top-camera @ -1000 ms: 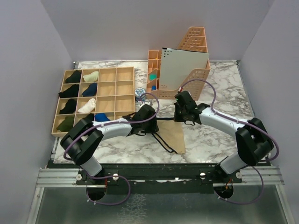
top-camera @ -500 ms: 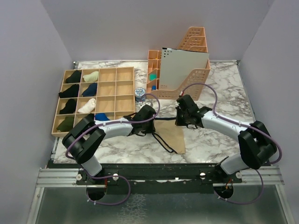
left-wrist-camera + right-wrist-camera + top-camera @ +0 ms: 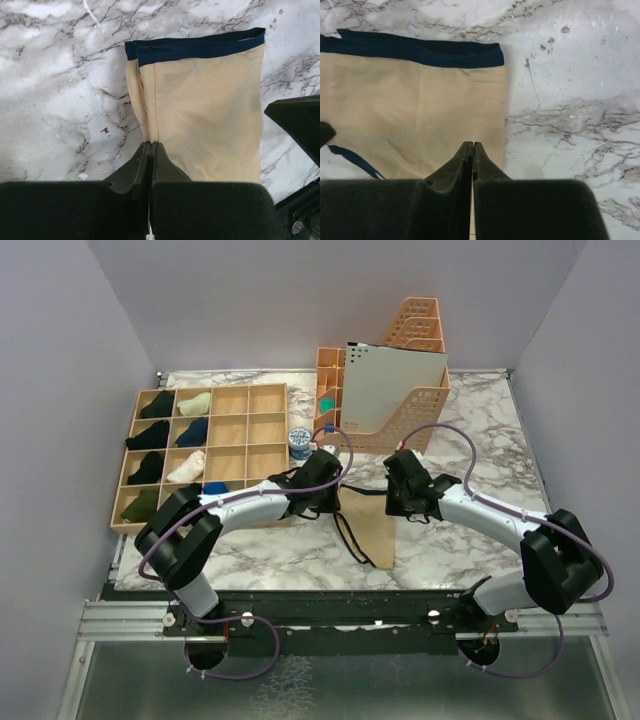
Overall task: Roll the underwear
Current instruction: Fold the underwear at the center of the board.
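The underwear (image 3: 372,532) is tan cloth with a navy waistband, lying folded on the marble table between the two arms. My left gripper (image 3: 323,500) is shut on its left folded edge, and the left wrist view shows the underwear (image 3: 210,110) pinched at the gripper (image 3: 151,145). My right gripper (image 3: 403,503) is shut on the cloth near its right edge. In the right wrist view the underwear (image 3: 420,110) runs from that gripper (image 3: 472,145) out to the navy waistband (image 3: 420,52). A thin navy trim trails off the near left side.
A wooden compartment tray (image 3: 250,430) with rolled dark and pale garments stands at the left. Orange file holders (image 3: 400,390) stand behind the cloth, with a small blue tin (image 3: 298,438) beside them. Part of the right gripper (image 3: 300,125) shows in the left wrist view.
My left gripper has shut on the underwear's edge and shifted a little toward the back. The right gripper, still shut, drifted slightly right. The cloth's near end looks narrower.
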Controlling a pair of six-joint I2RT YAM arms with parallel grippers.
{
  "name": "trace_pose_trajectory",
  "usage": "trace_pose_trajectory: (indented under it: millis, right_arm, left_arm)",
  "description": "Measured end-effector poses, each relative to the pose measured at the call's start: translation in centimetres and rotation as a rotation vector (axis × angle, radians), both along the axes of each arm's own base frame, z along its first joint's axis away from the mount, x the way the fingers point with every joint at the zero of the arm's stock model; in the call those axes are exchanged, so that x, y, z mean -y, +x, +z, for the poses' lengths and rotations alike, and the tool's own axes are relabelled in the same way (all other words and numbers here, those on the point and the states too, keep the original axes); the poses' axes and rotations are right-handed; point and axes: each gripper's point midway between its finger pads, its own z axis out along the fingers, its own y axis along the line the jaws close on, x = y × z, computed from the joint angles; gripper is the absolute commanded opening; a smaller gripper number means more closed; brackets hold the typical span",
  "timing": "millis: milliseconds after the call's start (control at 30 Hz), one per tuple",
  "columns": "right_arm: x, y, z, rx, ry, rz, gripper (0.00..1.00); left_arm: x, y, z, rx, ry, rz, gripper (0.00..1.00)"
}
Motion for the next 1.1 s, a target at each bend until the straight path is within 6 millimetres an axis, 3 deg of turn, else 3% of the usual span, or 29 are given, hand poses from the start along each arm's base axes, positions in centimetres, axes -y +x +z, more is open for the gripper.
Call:
trace_pose_trajectory:
  millis: [167,267,433,633,800,1100]
  right_arm:
    - [0.5,-1.2,-0.8,-0.023,0.013,-0.005,0.06]
    - [-0.4,-1.4,-0.7,-0.024,0.063,0.019,0.06]
    - [-2.5,-0.4,-0.1,-0.001,0.160,0.021,0.05]
    - [-3.8,1.4,-1.8,-0.038,0.265,-0.042,0.04]
    - [-4.6,1.6,-3.7,-0.075,0.351,-0.081,0.03]
    - [-5.6,1.9,-3.8,-0.047,0.478,-0.125,0.03]
  left_arm:
    - [0.5,0.6,1.3,0.026,0.015,-0.035,0.00]
    - [1.0,0.8,1.4,0.026,0.032,-0.056,0.00]
    - [1.6,0.3,1.0,0.012,0.061,-0.088,0.00]
    - [2.0,0.3,1.5,0.019,0.063,-0.104,0.00]
    - [2.5,0.3,2.0,0.024,0.051,-0.117,0.00]
    - [4.7,-1.1,3.2,0.014,-0.019,-0.209,0.00]
